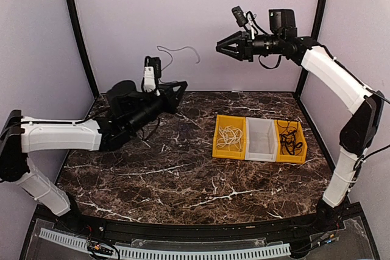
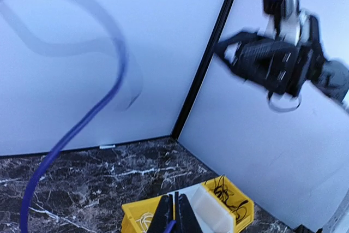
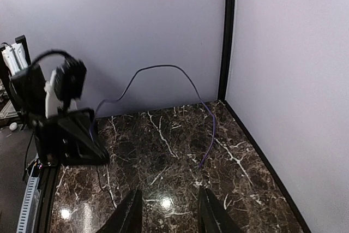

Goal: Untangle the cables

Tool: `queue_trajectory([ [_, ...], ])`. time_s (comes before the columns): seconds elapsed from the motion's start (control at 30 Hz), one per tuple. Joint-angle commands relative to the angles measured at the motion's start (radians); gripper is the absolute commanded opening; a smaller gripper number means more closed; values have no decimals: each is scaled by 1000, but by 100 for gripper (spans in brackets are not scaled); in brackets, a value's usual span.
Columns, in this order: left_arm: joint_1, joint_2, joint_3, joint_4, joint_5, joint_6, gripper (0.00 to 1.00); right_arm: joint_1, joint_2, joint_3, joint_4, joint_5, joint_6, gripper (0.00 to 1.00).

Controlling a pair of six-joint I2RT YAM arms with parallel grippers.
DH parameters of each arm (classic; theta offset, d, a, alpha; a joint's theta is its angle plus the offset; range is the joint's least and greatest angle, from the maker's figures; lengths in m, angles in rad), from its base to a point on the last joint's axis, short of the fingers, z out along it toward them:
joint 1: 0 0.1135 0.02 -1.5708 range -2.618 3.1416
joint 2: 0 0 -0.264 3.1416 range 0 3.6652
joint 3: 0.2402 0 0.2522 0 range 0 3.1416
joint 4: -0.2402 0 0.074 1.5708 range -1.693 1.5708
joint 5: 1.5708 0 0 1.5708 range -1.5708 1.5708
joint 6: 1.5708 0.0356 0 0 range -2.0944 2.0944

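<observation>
Step in hand, my read: one strand is pulled free and now needs putting away.

- Left end effector (image 1: 184, 85), left of centre in the overhead view, is fully closed on one end of a thin purple cable (image 1: 183, 48). In the left wrist view the fingers (image 2: 163, 217) pinch it at bottom centre, and the strand (image 2: 117, 80) sweeps up to the upper left, blurred.
- The cable arcs in the air against the back wall. It is clear of the surface (image 1: 152, 175) and nothing else is tangled on it. In the right wrist view it loops across mid-frame (image 3: 163, 67), with the free end hanging right of centre.
- Right end effector (image 1: 220, 45), top centre-right, is partly open. The right wrist view shows both fingers (image 3: 132, 211) apart at the bottom edge with nothing between them. It is well apart from the cable.
- Remaining cables are in the bins at right of centre. White ones (image 1: 230, 137) are in the left yellow bin (image 1: 215, 150), and black ones (image 1: 291, 139) are in the right yellow bin (image 1: 303, 150). The white bin (image 1: 262, 141) between them looks empty.

Next move, as I judge it: bring the right arm over to the cable the left one holds. The purple colour doesn't match the white cables in the left yellow bin. The long free tail could drape over a bin rim later, so lower it in before opening.
</observation>
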Motion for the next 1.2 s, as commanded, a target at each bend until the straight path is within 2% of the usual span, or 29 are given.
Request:
queue_trajectory([
  [0.0,8,-196,23,-285,-59,-10,0,73,32,-129,8,-14,-163,42],
  [0.13,9,-275,60,-415,-73,-61,0,147,14,-291,-9,-120,-326,58],
  [0.2,9,-293,67,-450,-73,-83,0,188,11,-330,-21,-146,-359,63],
  [0.37,8,-317,60,-459,-77,-127,0,302,39,-321,-50,-86,-385,65],
  [0.57,8,-318,63,-451,-84,-152,0,371,81,-299,74,-52,-233,67],
  [0.67,8,-327,75,-452,-91,-163,0,370,112,-276,180,54,-90,65],
  [0.77,7,-340,102,-468,-108,-181,0,366,145,-223,211,90,-27,63],
  [1.03,3,-361,145,-508,-141,-181,0,366,186,-125,189,59,15,45],
  [1.17,4,-360,141,-513,-148,-182,0,365,146,-157,165,52,-1,42],
])
